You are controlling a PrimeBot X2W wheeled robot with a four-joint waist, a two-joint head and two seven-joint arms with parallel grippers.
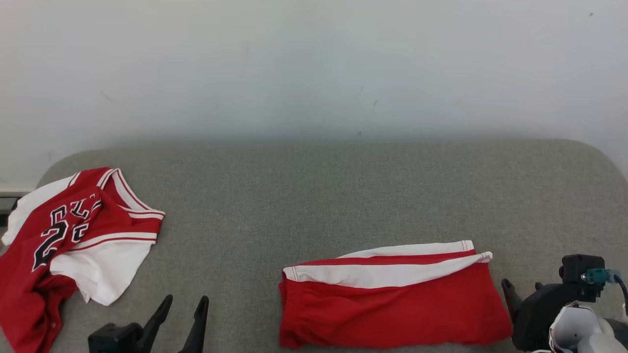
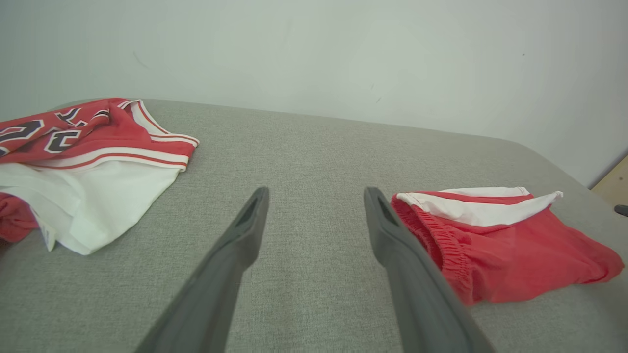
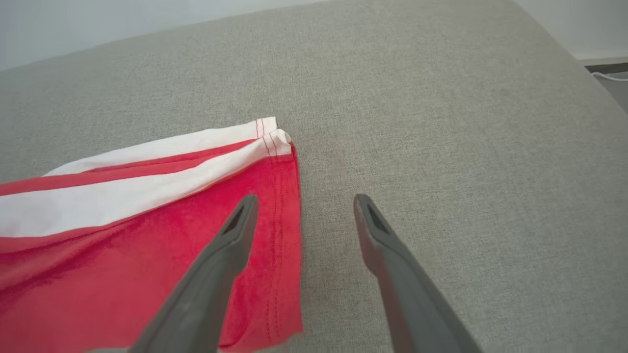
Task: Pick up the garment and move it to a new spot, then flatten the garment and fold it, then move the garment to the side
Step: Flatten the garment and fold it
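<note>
The two fingers (image 2: 235, 255) of the left gripper (image 2: 316, 191) stand wide apart and hold nothing; between them we see bare grey cloth. In the head view this gripper sits at the lower left, its tips pointing up the picture. It is over the open stretch between the two pieces of clothing and touches neither.

The right gripper (image 3: 305, 197) has its fingers (image 3: 230, 245) wide apart too, and they are empty. In the right wrist view one finger lies over the hem end of the red shorts (image 1: 392, 304), and the other over the bare surface just beside that hem. We cannot tell if the first finger touches the cloth or hangs above it. In the head view this gripper is at the lower right, just beside the right end of the shorts.

The shorts lie folded in a long flat shape on the grey fabric-covered worktop (image 1: 314, 196), near its front edge and right of the middle. Two white bands with a thin red line between them run along the far side. The elastic waistband is at the left end, toward the left gripper.

Well apart from the shorts, a red and white jersey (image 1: 64, 230) with black numerals lies crumpled at the left corner of the worktop. Behind the worktop rises a plain pale wall (image 1: 314, 63).
</note>
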